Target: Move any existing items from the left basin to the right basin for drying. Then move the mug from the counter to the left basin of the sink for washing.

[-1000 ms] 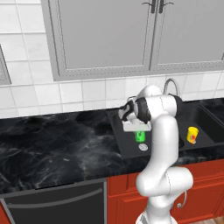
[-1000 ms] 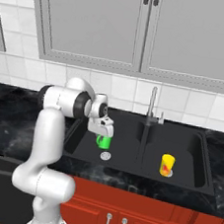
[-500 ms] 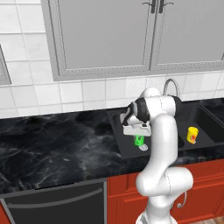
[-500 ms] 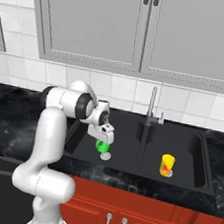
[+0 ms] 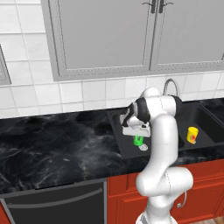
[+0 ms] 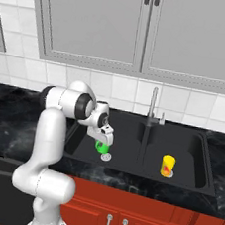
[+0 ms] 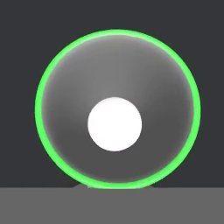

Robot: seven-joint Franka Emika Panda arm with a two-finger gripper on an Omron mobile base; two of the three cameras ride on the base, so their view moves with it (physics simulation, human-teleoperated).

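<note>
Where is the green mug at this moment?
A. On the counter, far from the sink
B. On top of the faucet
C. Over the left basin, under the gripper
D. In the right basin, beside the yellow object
C: the mug sits just under the gripper, inside the left basin near its silver drain.

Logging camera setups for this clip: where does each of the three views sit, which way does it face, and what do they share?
Left base view: behind the arm on its left, facing forward and down at the counter and sink; the arm rises lower right, the claw over the mug.
Right base view: behind the arm on its right, same direction; the arm rises lower left.
Hand view: on the hand, looking straight down into the mug.
Shared: both base views show the left basin, the mug and the yellow-and-red object.
</note>
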